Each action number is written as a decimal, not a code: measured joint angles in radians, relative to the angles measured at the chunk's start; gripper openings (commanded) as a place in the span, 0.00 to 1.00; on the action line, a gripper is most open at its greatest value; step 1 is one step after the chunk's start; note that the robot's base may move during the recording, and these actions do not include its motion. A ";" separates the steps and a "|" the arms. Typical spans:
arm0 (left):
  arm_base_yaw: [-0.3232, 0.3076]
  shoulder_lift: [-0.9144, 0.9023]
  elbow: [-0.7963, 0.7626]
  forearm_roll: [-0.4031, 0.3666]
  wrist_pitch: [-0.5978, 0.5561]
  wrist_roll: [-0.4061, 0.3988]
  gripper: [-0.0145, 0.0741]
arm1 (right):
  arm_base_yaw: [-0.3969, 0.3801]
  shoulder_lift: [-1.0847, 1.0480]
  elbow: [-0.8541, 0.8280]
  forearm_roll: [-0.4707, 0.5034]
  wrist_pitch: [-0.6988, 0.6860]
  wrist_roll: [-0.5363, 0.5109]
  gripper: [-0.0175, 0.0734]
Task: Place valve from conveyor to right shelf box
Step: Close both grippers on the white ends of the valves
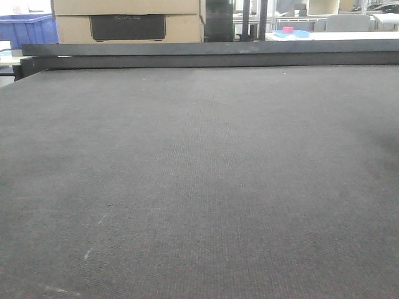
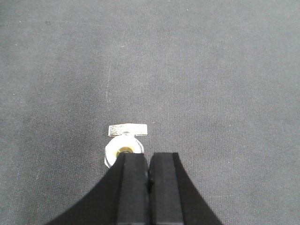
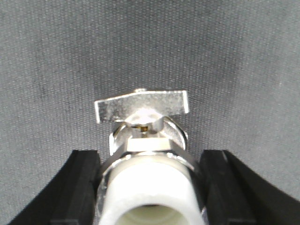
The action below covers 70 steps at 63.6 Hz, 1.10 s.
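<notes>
The conveyor [image 1: 199, 187] is a wide dark grey woven belt that fills the front view; no valve or arm shows there. In the right wrist view a silver valve [image 3: 145, 140] with a flat T-handle and a white end cap sits between my right gripper's [image 3: 150, 154] black fingers [image 3: 79, 187], which press on both its sides over the belt [image 3: 234, 56]. In the left wrist view my left gripper [image 2: 148, 157] is shut and empty. A small silver valve [image 2: 123, 140] lies on the belt [image 2: 211, 70] just beyond its left fingertip, partly hidden by it. I cannot tell whether it is the same valve.
A dark rail [image 1: 212, 53] runs along the belt's far edge. Behind it stand cardboard boxes [image 1: 128, 22], a blue crate [image 1: 28, 28] at the far left, and a table with a small red object [image 1: 288, 29] at the back right.
</notes>
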 measured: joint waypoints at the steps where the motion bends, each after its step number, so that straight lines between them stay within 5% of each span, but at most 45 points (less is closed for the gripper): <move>1: 0.000 0.000 0.000 0.000 0.000 0.000 0.04 | 0.000 0.000 0.000 0.000 0.000 0.000 0.01; 13: 0.000 0.002 0.000 0.000 0.000 0.000 0.06 | 0.000 0.000 0.000 0.000 0.000 0.000 0.01; 34: 0.000 0.083 -0.004 0.000 0.003 -0.002 0.55 | 0.000 0.000 0.000 0.000 0.000 0.000 0.01; 70: 0.083 0.358 -0.213 -0.004 0.218 0.112 0.63 | 0.000 0.000 0.000 0.009 0.002 0.000 0.01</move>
